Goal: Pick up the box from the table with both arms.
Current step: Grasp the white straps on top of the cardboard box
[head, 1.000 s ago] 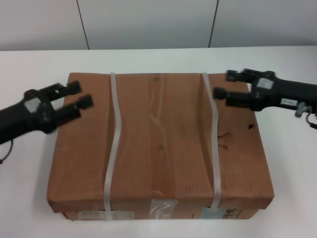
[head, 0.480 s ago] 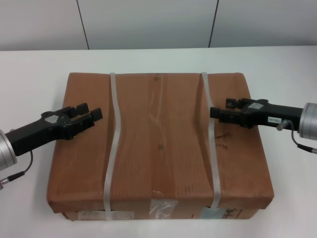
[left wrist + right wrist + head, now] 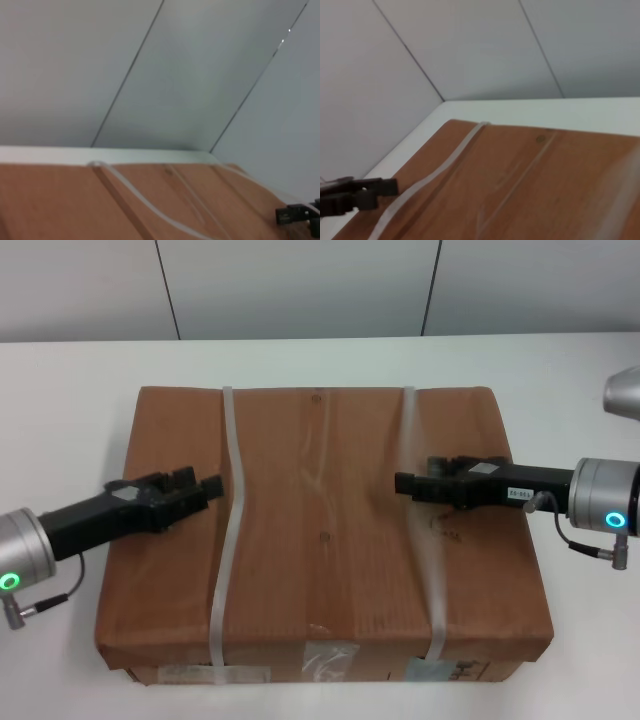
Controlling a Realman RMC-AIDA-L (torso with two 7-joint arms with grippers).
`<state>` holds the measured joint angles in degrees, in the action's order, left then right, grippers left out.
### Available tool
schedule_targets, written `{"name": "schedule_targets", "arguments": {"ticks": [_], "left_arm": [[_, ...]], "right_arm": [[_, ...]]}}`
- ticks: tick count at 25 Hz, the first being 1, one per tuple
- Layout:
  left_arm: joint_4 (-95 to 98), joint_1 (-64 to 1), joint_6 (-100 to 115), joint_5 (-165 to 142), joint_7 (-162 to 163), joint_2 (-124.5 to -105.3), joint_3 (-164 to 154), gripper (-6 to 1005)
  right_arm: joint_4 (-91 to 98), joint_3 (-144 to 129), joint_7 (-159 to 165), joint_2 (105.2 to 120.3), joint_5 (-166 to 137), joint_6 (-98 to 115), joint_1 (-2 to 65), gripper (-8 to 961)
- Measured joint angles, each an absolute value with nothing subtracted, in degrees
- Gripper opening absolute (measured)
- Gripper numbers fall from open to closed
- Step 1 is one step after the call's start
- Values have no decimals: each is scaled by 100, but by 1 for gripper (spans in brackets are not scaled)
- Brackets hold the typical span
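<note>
Box (image 3: 325, 530) sits flat on table (image 3: 70, 380), long side facing robot, two straps across its top.

Left gripper (image 3: 195, 490) is over the box top now, tips pointing inward, just short of left strap (image 3: 232, 510). Vs 0.5 s ago it has pushed further in toward the strap and sits lower; 1 s ago it hung out at the box's left edge with fingers clearly spread. Fingers now look slightly apart with a narrow gap, nothing between them.

Right gripper (image 3: 408, 483) also over the top, tip reaching right strap (image 3: 425, 540) and overlapping it. It has advanced inward since 0.5 s ago, when the tip was already over that strap; 1 s ago it was up near the far right corner. Seen side-on, so can't tell whether its fingers are spread or together.

Both wrists now show, left ring lit green, right ring blue. Box hasn't shifted across the three frames.

L wrist view: box top, strap, right gripper tip (image 3: 299, 214) far off. R wrist view: left gripper tip (image 3: 367, 192) beside the strap.
</note>
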<state>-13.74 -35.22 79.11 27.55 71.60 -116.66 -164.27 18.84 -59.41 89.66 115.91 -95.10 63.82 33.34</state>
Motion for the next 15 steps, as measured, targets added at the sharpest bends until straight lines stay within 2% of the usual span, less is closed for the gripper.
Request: {"name": "schedule_targets", "arguments": {"ticks": [15], "left_arm": [[-1048, -3813, 7692, 2107, 7599, -11677, -16418, 569]], "right_arm": [[1821, -6102, 9024, 11757, -9580, 6369, 3503, 817]]}}
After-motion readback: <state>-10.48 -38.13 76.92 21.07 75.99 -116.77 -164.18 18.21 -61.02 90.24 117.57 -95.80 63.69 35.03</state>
